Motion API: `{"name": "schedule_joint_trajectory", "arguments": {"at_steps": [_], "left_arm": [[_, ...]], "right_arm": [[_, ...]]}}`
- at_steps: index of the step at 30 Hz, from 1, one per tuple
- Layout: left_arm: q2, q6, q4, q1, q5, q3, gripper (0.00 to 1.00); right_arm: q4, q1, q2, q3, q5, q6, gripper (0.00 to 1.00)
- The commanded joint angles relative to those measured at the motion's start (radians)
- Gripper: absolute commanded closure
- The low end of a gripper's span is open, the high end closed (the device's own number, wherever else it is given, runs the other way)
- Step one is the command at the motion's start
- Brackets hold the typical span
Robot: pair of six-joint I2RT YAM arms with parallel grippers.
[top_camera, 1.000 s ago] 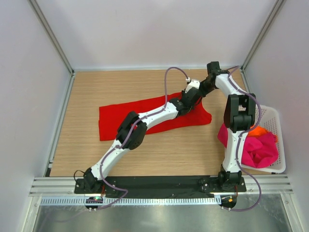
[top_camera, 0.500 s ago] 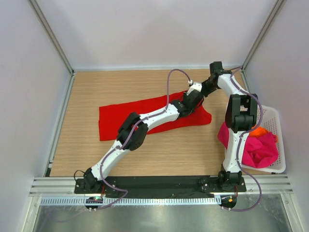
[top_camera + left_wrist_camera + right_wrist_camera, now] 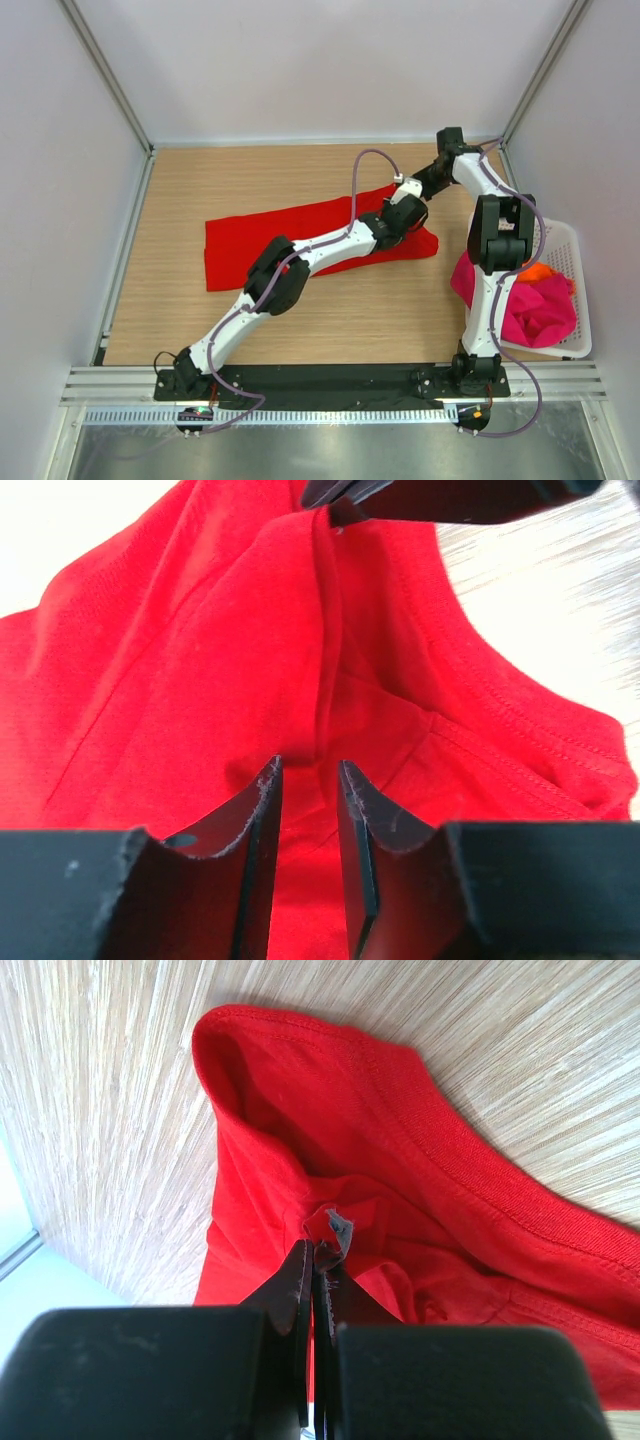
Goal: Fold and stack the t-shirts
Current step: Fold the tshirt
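A bright red t-shirt (image 3: 250,240) lies stretched across the wooden table (image 3: 330,310). My right gripper (image 3: 421,187) is at the shirt's far right end. In the right wrist view it (image 3: 315,1250) is shut on a small pinch of red cloth (image 3: 450,1180) beside a grey tag (image 3: 341,1228). My left gripper (image 3: 411,206) hovers just in front of it, over the same end. Seen from the left wrist, the left gripper (image 3: 308,770) has its jaws a little apart above the red cloth (image 3: 200,660). A raised fold runs from the right gripper's fingers (image 3: 440,495) toward that gap.
A white lattice basket (image 3: 567,243) stands at the table's right edge. It holds a magenta-pink t-shirt (image 3: 535,310), which spills over its left side, and an orange one (image 3: 540,270). The right arm's upright link (image 3: 497,240) stands beside the basket. White walls (image 3: 60,200) enclose the table.
My left gripper has shifted slightly toward the near side of the table. The right gripper has stayed in place with its pinch of cloth.
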Motion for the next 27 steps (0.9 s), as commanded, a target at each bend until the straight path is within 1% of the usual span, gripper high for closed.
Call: {"name": "schedule_joint_trajectory", "arguments": {"at_steps": [1, 2, 4, 7, 9, 10, 12, 13, 16, 22, 27], "left_arm": [[-0.044, -0.018, -0.012, -0.002, -0.037, 0.006, 0.70], [-0.044, -0.019, -0.017, -0.002, -0.043, 0.006, 0.74], [-0.042, -0.036, -0.035, -0.002, -0.049, 0.005, 0.76], [-0.035, -0.036, -0.040, -0.002, -0.031, 0.009, 0.80], [-0.027, -0.036, -0.041, -0.002, -0.023, 0.015, 0.80], [-0.019, -0.036, -0.044, -0.002, -0.020, 0.020, 0.80], [-0.010, -0.036, -0.055, -0.002, -0.008, 0.034, 0.76], [-0.002, -0.038, -0.057, -0.002, -0.006, 0.037, 0.72], [0.008, -0.041, -0.066, -0.001, -0.011, 0.045, 0.70], [0.024, -0.054, -0.074, 0.005, 0.003, 0.048, 0.69], [0.036, -0.084, -0.087, 0.015, 0.041, 0.046, 0.70]], "right_arm": [[0.021, -0.005, -0.064, -0.006, -0.019, -0.009, 0.99], [0.019, -0.004, -0.064, -0.008, -0.019, -0.010, 0.99], [0.024, -0.004, -0.064, -0.011, -0.021, -0.009, 0.99], [0.027, -0.005, -0.059, -0.013, -0.025, -0.009, 0.99], [0.025, -0.005, -0.059, -0.010, -0.025, -0.011, 0.99], [0.025, -0.005, -0.059, -0.008, -0.025, -0.012, 0.99], [0.024, -0.005, -0.058, -0.006, -0.025, -0.014, 0.99], [0.024, -0.031, -0.058, -0.006, -0.025, -0.014, 0.99], [0.022, -0.036, -0.055, -0.006, -0.027, -0.018, 0.99], [0.019, -0.039, -0.052, -0.008, -0.030, -0.020, 0.99], [0.025, -0.039, -0.044, -0.005, -0.033, -0.017, 0.99]]}}
